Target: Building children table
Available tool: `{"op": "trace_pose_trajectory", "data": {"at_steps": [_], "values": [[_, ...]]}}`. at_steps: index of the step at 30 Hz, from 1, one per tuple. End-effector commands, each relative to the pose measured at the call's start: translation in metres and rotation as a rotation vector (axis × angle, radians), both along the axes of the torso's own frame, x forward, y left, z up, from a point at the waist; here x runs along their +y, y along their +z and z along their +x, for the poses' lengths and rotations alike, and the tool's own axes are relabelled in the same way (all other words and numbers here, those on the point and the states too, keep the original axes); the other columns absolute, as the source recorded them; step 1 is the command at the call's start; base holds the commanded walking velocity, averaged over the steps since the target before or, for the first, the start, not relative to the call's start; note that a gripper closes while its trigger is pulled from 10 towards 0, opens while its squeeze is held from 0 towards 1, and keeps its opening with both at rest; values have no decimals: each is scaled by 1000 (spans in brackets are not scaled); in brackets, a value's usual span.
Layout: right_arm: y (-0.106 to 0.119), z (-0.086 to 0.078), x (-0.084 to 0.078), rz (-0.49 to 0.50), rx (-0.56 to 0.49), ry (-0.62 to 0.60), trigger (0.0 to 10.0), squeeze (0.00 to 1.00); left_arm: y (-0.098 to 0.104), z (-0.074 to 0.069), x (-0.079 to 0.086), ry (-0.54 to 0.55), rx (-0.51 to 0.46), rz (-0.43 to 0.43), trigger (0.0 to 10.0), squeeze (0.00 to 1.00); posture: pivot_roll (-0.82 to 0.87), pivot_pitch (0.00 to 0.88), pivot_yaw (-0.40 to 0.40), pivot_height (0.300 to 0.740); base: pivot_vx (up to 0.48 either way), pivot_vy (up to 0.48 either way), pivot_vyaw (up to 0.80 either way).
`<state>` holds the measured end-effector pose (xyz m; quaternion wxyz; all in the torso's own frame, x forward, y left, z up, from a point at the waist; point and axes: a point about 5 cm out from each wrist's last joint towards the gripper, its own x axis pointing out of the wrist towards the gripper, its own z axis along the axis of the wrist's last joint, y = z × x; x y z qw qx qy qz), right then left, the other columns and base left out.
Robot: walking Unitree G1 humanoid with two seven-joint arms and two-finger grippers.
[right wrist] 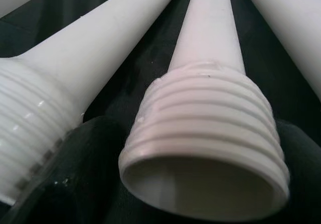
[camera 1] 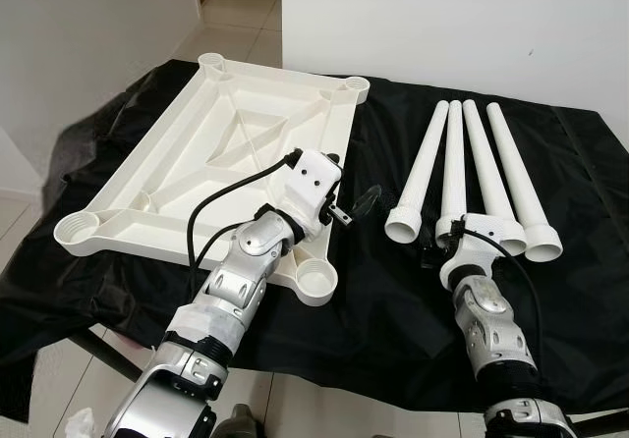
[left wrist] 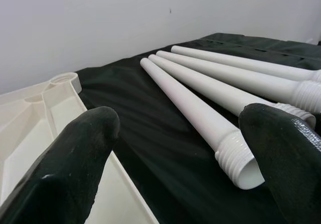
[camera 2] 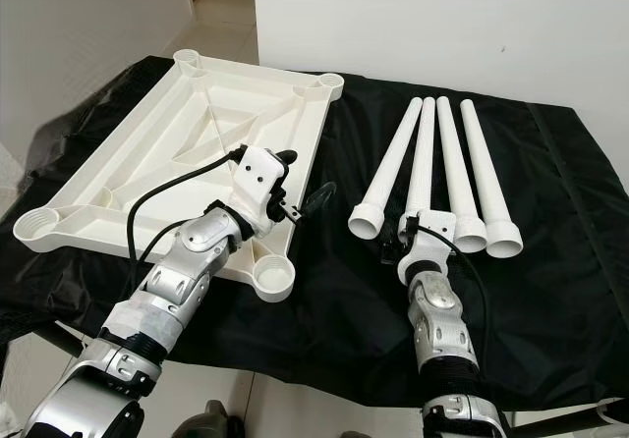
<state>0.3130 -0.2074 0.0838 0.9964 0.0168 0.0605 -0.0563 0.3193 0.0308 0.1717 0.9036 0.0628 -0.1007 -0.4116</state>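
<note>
Looking down from the head cam: upturned white tabletop (camera 1: 211,153) lies on the black-draped worktop (camera 1: 373,291), corner sockets facing up. Four white legs (camera 1: 470,168) lie side by side well to the R of the tabletop, threaded ends toward the robot. L end effector (camera 1: 346,208) hovers at the tabletop's R edge, above the dark gap between tabletop and legs. R end effector (camera 1: 442,239) sits at the threaded end of the second leg from the tabletop.

R eye view, same layout: near corner socket (camera 2: 274,278) of the tabletop lies just beside the L forearm.

L wrist view: L fingers (left wrist: 75,158) stand wide apart, nothing between them but cloth; the leg nearest the tabletop runs away ahead, its threaded mouth close to one finger.

R wrist view: threaded collar (right wrist: 210,133) of a leg is right up against the cam, black fingers (right wrist: 90,148) either side of it. Whether they're clamped on it or just flanking, can't tell.

Risks, imo: legs are round and taper, packed close together, so a nudge could roll the neighbours. A pinch on the threads may slip. Cloth is loose and could drag.

Room: decent bare cloth between tabletop and legs; worktop's near edge is well clear of the threaded ends, so a leg knocked that way has room before it could drop off.
</note>
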Motion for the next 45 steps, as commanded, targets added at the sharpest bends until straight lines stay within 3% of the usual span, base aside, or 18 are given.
{"op": "trace_pose_trajectory", "data": {"at_steps": [1,5,6,8,9,10,12,13,23,24,25,33,40,41,43,44,45], "values": [[0,2,-1,-11,-1,-7,10000,0,-2,-6,-5,-78,8,29,10000,0,28,0,-11,740,0,0,0],[1,5,-4,-12,-5,-15,10000,0,-4,-12,-8,-134,14,51,10000,0,29,0,-10,740,0,0,0],[1,6,-4,-7,-3,-16,9373,0,-5,-14,-9,-147,20,56,10000,0,29,0,-10,740,0,0,0],[1,6,-4,-2,-2,-16,9098,0,-6,-15,-9,-158,21,62,10000,0,30,0,-10,740,0,0,0],[1,7,-5,4,1,-22,3294,0,-6,-16,-10,-166,20,67,10000,0,31,0,-10,740,0,0,0],[0,8,-5,14,3,-24,2745,0,-6,-17,-11,-173,19,71,10000,0,32,0,-11,740,0,0,0],[0,8,-5,14,3,-24,2745,0,-6,-17,-11,-173,19,71,10000,0,32,0,-11,740,0,0,0],[-2,9,-5,45,19,-18,0,0,-5,-16,-11,-172,21,70,10000,0,33,0,-13,740,0,0,0],[-3,6,-6,33,2,-25,0,0,3,-14,-11,-174,61,24,10000,0,26,0,-13,740,0,0,0],[-1,5,-8,14,-18,-51,4510,0,5,-15,-11,-187,79,2,10000,0,25,0,-15,740,0,0,0],[3,3,-10,-3,-57,-85,10000,0,8,-15,-12,-203,92,-20,10000,0,24,0,-14,740,0,0,0],[26,-8,-15,-26,-271,-158,10000,0,19,-14,-12,-260,147,-88,10000,0,15,0,-10,740,0,0,0],[50,-21,-8,-67,-456,-85,10000,0,23,-12,-13,-331,233,-119,10000,0,7,0,-1,740,0,0,0],[55,-23,-3,-90,-489,-53,10000,0,27,-11,-13,-357,258,-141,10000,247,5,0,1,740,0,0,0],[55,-23,-3,-90,-489,-53,10000,0,27,-11,-13,-357,258,-141,10000,247,5,0,1,740,0,0,0],[58,-24,2,-106,-508,-25,10000,0,31,-10,-13,-379,286,-168,10000,945,4,0,1,740,0,0,0],[58,-24,2,-106,-508,-25,10000,0,31,-10,-13,-379,286,-168,10000,945,4,0,1,740,0,0,0]]}}
